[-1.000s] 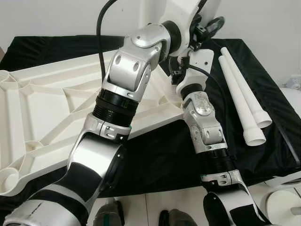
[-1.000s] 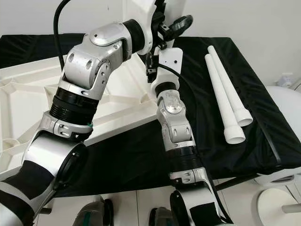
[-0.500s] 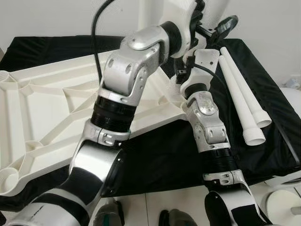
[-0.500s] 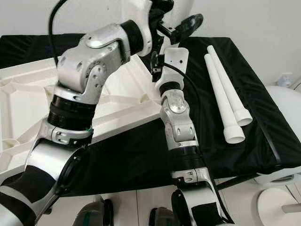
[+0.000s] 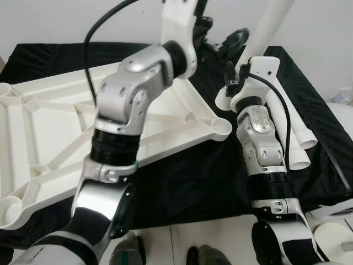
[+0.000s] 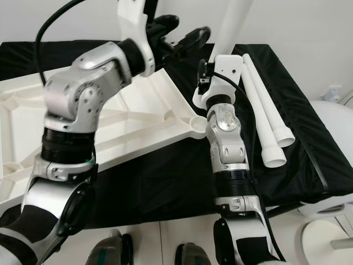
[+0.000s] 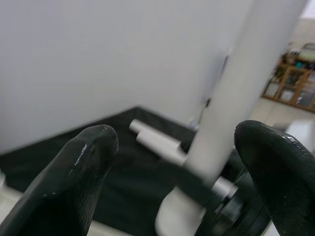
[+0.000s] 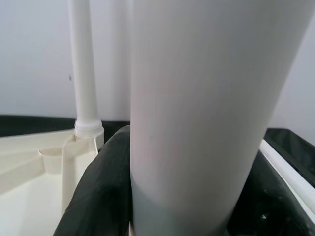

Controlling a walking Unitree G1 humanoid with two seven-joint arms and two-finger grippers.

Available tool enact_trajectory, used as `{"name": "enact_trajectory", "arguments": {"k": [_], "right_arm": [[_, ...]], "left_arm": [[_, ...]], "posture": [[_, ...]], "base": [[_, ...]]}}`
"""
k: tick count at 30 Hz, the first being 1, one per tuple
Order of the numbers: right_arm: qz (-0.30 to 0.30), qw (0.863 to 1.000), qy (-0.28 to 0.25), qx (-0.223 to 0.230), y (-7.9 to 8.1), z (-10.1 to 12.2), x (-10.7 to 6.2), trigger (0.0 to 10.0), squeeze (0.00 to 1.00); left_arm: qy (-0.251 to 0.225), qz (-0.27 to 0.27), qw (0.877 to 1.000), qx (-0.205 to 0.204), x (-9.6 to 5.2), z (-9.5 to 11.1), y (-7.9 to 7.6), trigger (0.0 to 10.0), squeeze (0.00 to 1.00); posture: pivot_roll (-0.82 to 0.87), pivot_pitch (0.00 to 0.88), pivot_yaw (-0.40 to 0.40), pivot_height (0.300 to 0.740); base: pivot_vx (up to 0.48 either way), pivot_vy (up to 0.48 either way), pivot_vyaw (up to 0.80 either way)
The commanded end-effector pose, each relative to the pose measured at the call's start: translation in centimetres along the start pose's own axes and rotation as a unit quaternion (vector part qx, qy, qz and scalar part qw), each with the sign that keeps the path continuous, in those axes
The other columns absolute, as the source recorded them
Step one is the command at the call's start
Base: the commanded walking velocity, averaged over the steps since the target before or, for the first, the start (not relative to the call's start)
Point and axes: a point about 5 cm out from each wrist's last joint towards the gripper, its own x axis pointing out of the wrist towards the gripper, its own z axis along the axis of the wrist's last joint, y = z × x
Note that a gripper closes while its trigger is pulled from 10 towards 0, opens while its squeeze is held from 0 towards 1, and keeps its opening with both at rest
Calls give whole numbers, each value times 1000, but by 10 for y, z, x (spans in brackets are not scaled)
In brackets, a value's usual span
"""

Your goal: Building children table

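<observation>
The white table top (image 5: 49, 138) lies upside down on the black cloth, and its near right corner socket (image 5: 220, 128) is empty. My right gripper (image 8: 192, 162) is shut on a white table leg (image 5: 270, 22), which it holds tilted in the air beyond that corner. In the right wrist view another leg (image 8: 83, 73) stands upright in a far corner socket. My left gripper (image 5: 220, 36) is raised just left of the held leg. Its black fingers (image 7: 83, 172) are open, and the leg (image 7: 236, 98) shows past them. Two loose legs (image 5: 292, 132) lie on the cloth at the right.
The black cloth (image 5: 182, 176) covers the work table to its front edge. A white round object (image 5: 331, 232) stands on the floor at the lower right. A white wall rises behind the table.
My right gripper has carried the leg to the right, uncovering the near right corner socket. The left arm has swung left and its fingers now stand apart beside the leg.
</observation>
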Motion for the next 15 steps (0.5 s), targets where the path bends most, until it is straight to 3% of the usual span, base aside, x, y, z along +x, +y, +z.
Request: {"name": "enact_trajectory", "arguments": {"k": [1, 3, 4, 6, 8, 11, 15], "right_arm": [[3, 1000, -1, 2, -4, 1, -2, 10000, 0], [7, 1000, -5, -9, -9, 1, -4, 10000, 0], [7, 1000, -5, -9, -9, 1, -4, 10000, 0], [7, 1000, -6, -18, -13, 1, -5, 10000, 0], [7, 1000, -6, -18, -13, 1, -5, 10000, 0], [4, 1000, -8, -25, -18, 0, -7, 10000, 0], [7, 1000, -9, -23, -20, 0, -9, 10000, 0]], "left_arm": [[14, -14, 1000, 10, 1, -6, -5, 10000, 0], [60, 14, 997, 36, 0, -34, -5, 10000, 0], [60, 14, 997, 36, 0, -34, -5, 10000, 0], [101, 41, 992, 66, 0, -59, -5, 10000, 0], [101, 41, 992, 66, 0, -59, -5, 10000, 0], [145, 46, 984, 97, -1, -88, -10, 10000, 0], [178, 30, 978, 101, -2, -108, -19, 10000, 0]], "posture": [[9, 50, -51, 740], [11, 56, -60, 740], [11, 56, -60, 740], [9, 62, -64, 740], [9, 62, -64, 740], [7, 65, -59, 740], [0, 68, -53, 740]], "base": [[0, 0, 0], [0, 0, 0], [0, 0, 0], [0, 0, 0], [0, 0, 0], [0, 0, 0], [0, 0, 0]]}}
